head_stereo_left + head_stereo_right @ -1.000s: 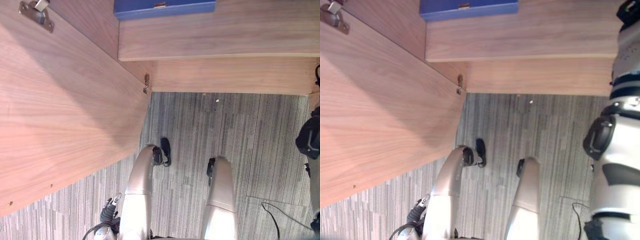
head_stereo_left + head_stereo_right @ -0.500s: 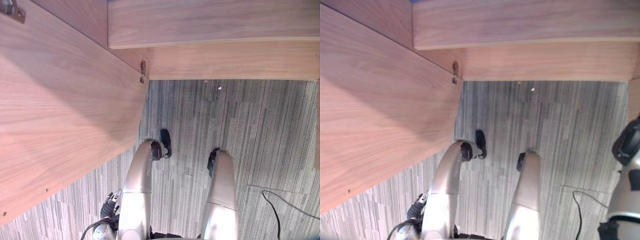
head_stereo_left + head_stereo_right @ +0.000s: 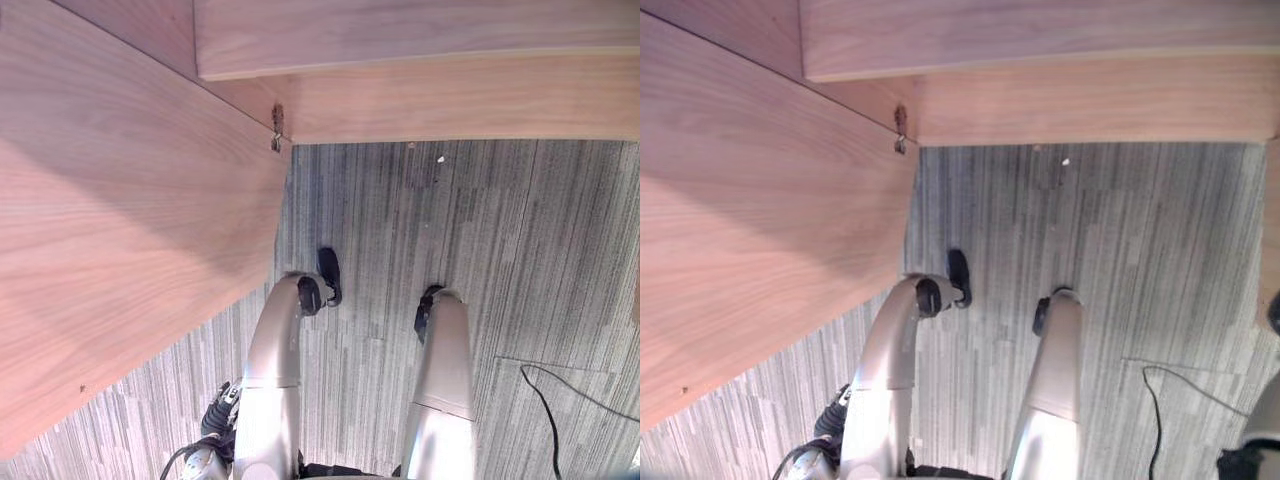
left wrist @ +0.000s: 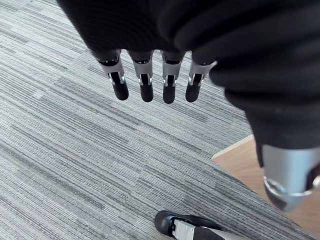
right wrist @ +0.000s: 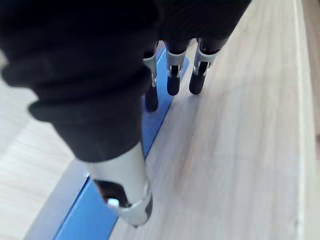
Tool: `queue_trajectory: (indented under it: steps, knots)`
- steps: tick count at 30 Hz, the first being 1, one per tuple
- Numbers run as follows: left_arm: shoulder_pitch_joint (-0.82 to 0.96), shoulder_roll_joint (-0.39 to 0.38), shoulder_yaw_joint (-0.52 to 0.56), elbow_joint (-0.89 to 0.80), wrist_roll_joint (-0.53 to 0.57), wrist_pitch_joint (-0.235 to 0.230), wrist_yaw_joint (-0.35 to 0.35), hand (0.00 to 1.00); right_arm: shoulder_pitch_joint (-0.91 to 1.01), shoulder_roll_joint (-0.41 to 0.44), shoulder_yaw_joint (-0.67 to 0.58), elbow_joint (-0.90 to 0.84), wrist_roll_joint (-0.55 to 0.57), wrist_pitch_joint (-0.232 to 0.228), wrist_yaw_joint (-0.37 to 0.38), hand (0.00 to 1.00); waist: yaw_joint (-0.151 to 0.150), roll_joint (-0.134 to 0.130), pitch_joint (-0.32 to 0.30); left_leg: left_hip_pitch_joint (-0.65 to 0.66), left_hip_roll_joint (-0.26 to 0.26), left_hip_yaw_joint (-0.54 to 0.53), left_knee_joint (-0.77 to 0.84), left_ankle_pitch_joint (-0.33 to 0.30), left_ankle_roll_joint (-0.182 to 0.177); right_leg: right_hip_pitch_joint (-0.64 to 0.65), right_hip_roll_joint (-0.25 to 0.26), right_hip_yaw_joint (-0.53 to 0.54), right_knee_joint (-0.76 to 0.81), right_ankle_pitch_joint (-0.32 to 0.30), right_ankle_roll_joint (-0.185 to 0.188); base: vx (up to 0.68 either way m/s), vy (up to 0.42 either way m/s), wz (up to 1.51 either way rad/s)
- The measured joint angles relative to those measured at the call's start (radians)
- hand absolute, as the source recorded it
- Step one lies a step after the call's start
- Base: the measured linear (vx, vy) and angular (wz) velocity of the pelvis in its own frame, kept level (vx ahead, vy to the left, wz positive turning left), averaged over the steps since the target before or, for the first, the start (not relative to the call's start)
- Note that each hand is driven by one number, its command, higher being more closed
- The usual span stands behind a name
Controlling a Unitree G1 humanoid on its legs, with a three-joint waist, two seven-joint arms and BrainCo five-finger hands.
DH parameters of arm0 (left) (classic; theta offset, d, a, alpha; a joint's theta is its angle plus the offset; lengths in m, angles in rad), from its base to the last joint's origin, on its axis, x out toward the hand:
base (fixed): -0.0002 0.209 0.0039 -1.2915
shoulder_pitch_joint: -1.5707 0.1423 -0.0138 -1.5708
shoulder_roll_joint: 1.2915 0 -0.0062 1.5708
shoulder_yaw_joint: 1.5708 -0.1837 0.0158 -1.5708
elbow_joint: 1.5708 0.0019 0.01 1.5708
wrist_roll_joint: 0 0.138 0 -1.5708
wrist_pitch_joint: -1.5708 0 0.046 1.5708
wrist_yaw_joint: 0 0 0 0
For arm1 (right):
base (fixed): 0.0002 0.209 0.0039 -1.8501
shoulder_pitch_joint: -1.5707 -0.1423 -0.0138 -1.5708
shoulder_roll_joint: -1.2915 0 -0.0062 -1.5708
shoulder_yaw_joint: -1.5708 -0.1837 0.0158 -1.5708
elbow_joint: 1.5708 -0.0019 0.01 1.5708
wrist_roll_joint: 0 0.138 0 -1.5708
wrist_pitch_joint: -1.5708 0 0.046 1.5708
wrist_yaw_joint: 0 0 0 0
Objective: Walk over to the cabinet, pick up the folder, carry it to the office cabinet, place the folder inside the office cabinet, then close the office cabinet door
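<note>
I judge the placing done: the flat blue folder (image 5: 84,211) lies on the smooth pale wood shelf (image 5: 235,140). My right hand (image 5: 173,82) hovers over it with straight fingers, holding nothing. My left hand (image 4: 145,86) hangs with relaxed fingers over the striped grey carpet (image 3: 480,250). On the left the wood-grain door (image 3: 110,220) stands open, so I have yet to close it.

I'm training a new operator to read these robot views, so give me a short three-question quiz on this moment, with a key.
1. True or false: the left hand is curled round the blue folder.
2. What does the folder lie on? A) a metal tray B) the wooden shelf C) a glass table
3. Fill in: in the eye views, the cabinet door stands ___.

Key: 1 false, its fingers hang straight over the carpet, holding nothing. 2 B. 3 open.
</note>
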Motion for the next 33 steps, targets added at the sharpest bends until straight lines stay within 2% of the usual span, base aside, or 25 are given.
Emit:
queue_trajectory:
  steps: [2, 3, 10, 14, 19, 21, 22, 23, 25, 27, 31, 32, 33]
  knots:
    - [0.006, 0.006, -0.003, -0.003, -0.001, -0.001, -0.006, 0.00, 0.006, -0.009, 0.051, -0.027, 0.001, -0.015, 0.028, 0.00, -0.005, -0.004, 0.002, -0.007, 0.015, 0.012, 0.012, -0.002, 0.003, -0.011, 0.010, 0.007, 0.008, 0.001, 0.001, -0.08, 0.077, -0.16]
    - [0.012, 0.014, -0.010, -0.002, -0.002, -0.001, -0.015, 0.00, 0.041, -0.024, 0.134, -0.077, 0.003, -0.039, 0.055, 0.00, -0.008, -0.007, 0.004, -0.012, 0.024, 0.013, 0.020, -0.004, 0.005, -0.016, 0.019, 0.008, 0.014, 0.002, 0.003, -0.08, 0.075, -0.13]
    - [0.024, 0.047, -0.049, 0.008, -0.005, -0.008, -0.040, 0.00, 0.175, -0.114, 0.389, -0.323, -0.014, -0.086, 0.137, 0.00, -0.015, -0.015, 0.010, 0.000, 0.066, 0.015, 0.026, -0.006, 0.005, -0.010, 0.055, 0.006, -0.002, 0.026, 0.003, -0.07, 0.061, -0.18]
    - [0.025, 0.061, -0.054, 0.019, 0.013, -0.009, -0.045, 0.00, 0.287, -0.146, 0.509, -0.492, -0.042, -0.112, 0.189, 0.00, -0.020, -0.029, 0.011, 0.080, 0.083, 0.024, -0.041, 0.009, -0.002, 0.064, 0.073, -0.002, -0.086, 0.065, -0.002, -0.05, 0.076, -0.23]
    - [0.026, 0.075, -0.053, 0.019, 0.027, -0.010, -0.051, 0.00, 0.437, -0.139, 0.566, -0.582, -0.061, -0.126, 0.255, 0.00, -0.019, -0.054, -0.002, 0.202, 0.080, 0.022, -0.170, 0.052, -0.015, 0.198, 0.072, -0.040, -0.231, 0.116, -0.016, 0.00, 0.077, -0.06]
    - [0.029, 0.084, -0.042, 0.021, 0.031, -0.012, -0.052, 0.00, 0.576, -0.075, 0.630, -0.588, -0.066, -0.130, 0.331, 0.00, -0.015, -0.081, -0.019, 0.298, 0.077, 0.017, -0.270, 0.084, -0.021, 0.305, 0.063, -0.085, -0.341, 0.154, -0.031, 0.05, 0.061, 0.06]
    - [0.030, 0.085, -0.040, 0.022, 0.030, -0.011, -0.052, 0.00, 0.610, -0.048, 0.644, -0.584, -0.073, -0.130, 0.344, 0.00, -0.013, -0.089, -0.024, 0.323, 0.074, 0.016, -0.295, 0.092, -0.024, 0.332, 0.059, -0.097, -0.366, 0.162, -0.033, 0.08, 0.064, 0.12]
    - [0.030, 0.086, -0.037, 0.031, 0.031, -0.009, -0.052, 0.00, 0.690, 0.018, 0.644, -0.573, -0.081, -0.132, 0.359, 0.00, -0.011, -0.094, -0.027, 0.387, 0.064, 0.012, -0.359, 0.113, -0.027, 0.406, 0.051, -0.125, -0.436, 0.185, -0.042, 0.08, 0.050, 0.12]
    - [0.030, 0.086, -0.033, 0.035, 0.036, -0.008, -0.052, 0.00, 0.789, 0.092, 0.623, -0.563, -0.084, -0.132, 0.359, 0.00, -0.005, -0.097, -0.031, 0.476, 0.051, 0.009, -0.439, 0.139, -0.033, 0.504, 0.045, -0.151, -0.520, 0.210, -0.048, 0.11, 0.043, 0.18]
    - [0.026, 0.089, -0.027, 0.062, 0.055, -0.007, -0.052, 0.00, 0.902, 0.181, 0.570, -0.538, -0.091, -0.132, 0.355, 0.00, -0.004, -0.102, -0.063, 0.557, 0.035, 0.000, -0.518, 0.166, -0.039, 0.600, 0.035, -0.183, -0.597, 0.233, -0.052, 0.13, 0.015, 0.28]
    - [0.023, 0.100, -0.013, 0.109, 0.127, -0.005, -0.062, 0.00, 1.128, 0.407, 0.438, -0.451, -0.094, -0.126, 0.339, 0.00, -0.005, -0.140, -0.168, 0.760, 0.011, -0.013, -0.684, 0.207, -0.058, 0.828, 0.026, -0.256, -0.784, 0.280, -0.065, 0.13, -0.005, 0.17]
    - [0.023, 0.101, -0.004, 0.112, 0.137, -0.003, -0.062, 0.00, 1.158, 0.443, 0.412, -0.441, -0.089, -0.126, 0.328, 0.00, -0.007, -0.147, -0.186, 0.782, 0.009, -0.015, -0.694, 0.210, -0.062, 0.856, 0.025, -0.264, -0.805, 0.283, -0.065, 0.17, -0.001, 0.14]
    - [0.022, 0.104, 0.017, 0.129, 0.153, -0.003, -0.061, 0.00, 1.227, 0.524, 0.354, -0.403, -0.076, -0.124, 0.294, 0.00, -0.015, -0.156, -0.230, 0.836, 0.001, -0.021, -0.724, 0.211, -0.065, 0.921, 0.025, -0.278, -0.848, 0.287, -0.061, 0.11, -0.001, 0.15]
